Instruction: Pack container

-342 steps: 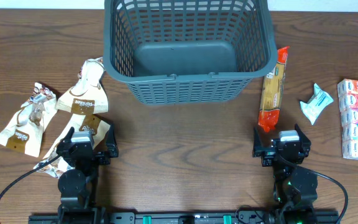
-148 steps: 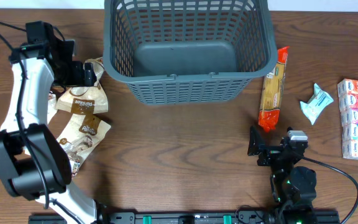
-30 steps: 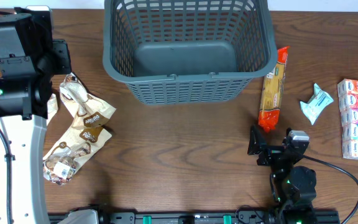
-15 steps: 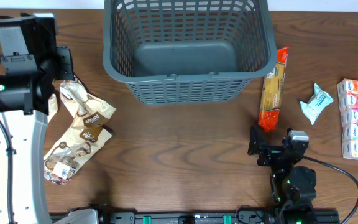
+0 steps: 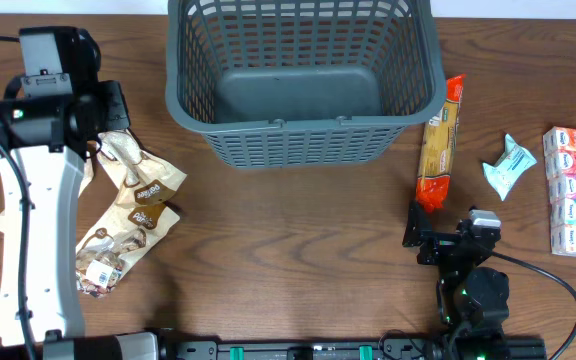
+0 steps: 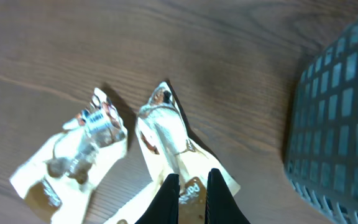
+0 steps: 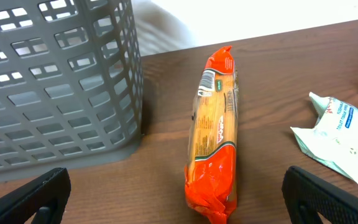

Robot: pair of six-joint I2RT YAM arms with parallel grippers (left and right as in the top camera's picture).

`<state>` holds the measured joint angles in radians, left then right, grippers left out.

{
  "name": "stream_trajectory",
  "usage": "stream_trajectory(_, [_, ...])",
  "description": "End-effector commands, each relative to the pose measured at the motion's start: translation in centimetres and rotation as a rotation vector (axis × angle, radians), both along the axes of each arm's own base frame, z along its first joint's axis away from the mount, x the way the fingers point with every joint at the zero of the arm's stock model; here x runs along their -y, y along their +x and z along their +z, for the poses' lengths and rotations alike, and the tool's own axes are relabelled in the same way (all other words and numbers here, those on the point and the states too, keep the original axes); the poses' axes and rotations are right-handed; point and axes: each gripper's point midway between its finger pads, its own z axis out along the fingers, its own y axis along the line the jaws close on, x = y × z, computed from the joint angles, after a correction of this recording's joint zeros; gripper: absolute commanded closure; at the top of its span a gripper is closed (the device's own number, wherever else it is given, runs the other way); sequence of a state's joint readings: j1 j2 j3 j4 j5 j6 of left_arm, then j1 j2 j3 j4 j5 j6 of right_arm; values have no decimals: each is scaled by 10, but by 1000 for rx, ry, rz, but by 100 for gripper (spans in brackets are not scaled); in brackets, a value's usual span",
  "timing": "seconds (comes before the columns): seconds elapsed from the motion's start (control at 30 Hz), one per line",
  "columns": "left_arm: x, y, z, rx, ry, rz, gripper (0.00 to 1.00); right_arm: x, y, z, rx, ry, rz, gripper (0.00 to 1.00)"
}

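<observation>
The container is a large dark grey lattice basket at the back middle, with nothing showing inside; its wall also shows in the left wrist view and the right wrist view. My left gripper hangs left of it, shut and empty above the table. Cream-and-brown snack packets lie below. My right gripper rests open at the front right. Its fingers straddle the near end of an orange pasta packet without touching it.
A white-and-green wipes packet lies right of the pasta. A multi-pack of tissues sits at the far right edge. The left arm's white link covers part of the packets on the left.
My left arm has moved up and back, with its gripper now shut and empty. The right arm has not moved.
</observation>
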<state>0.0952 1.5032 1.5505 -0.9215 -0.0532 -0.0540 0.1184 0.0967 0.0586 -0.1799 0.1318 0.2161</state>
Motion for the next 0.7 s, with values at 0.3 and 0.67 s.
stream_trajectory(0.3, [-33,5,-49,-113,-36,288,94,2,0,-2,-5,-20,-8,1])
stream_trajectory(0.67, [-62,8,-114,-265,-73,413,21,1,0,-2,-5,-19,-8,1])
